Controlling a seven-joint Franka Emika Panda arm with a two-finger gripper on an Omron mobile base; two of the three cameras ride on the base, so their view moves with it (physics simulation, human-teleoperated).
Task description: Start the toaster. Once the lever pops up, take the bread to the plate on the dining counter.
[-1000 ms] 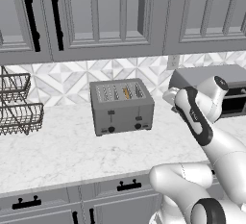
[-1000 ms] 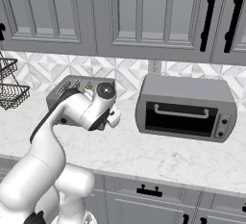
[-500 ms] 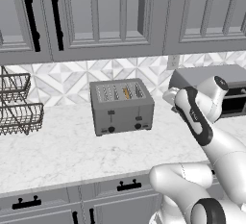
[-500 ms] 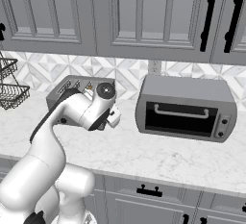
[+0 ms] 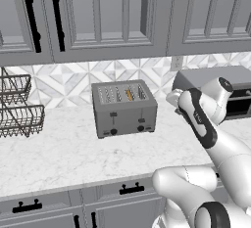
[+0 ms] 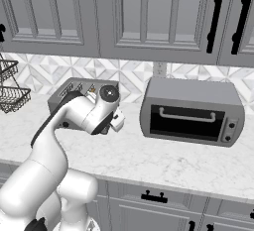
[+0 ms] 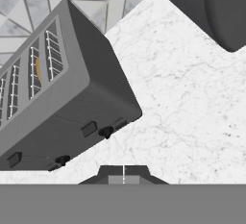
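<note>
- Gripper: jaws fully closed, the two dark tips pressed together, nothing between them. It hangs above bare marble countertop, just off the toaster's front right corner.
- In the left base view the hand sits between the toaster and the toaster oven, clear of both.
- Toaster: upright on the countertop against the tiled backsplash. Long axis runs left to right along the wall; lever face points out toward the robot.
- Two dark levers and knobs on the front face; the left lever is up, the right one is pushed down.
- Slots run front to back. One right-hand slot holds the bread, golden-brown, edge-on, sunk in the slot.
- Toaster oven: door closed.
- Wire baskets at far left, contents cannot be made out.
</note>
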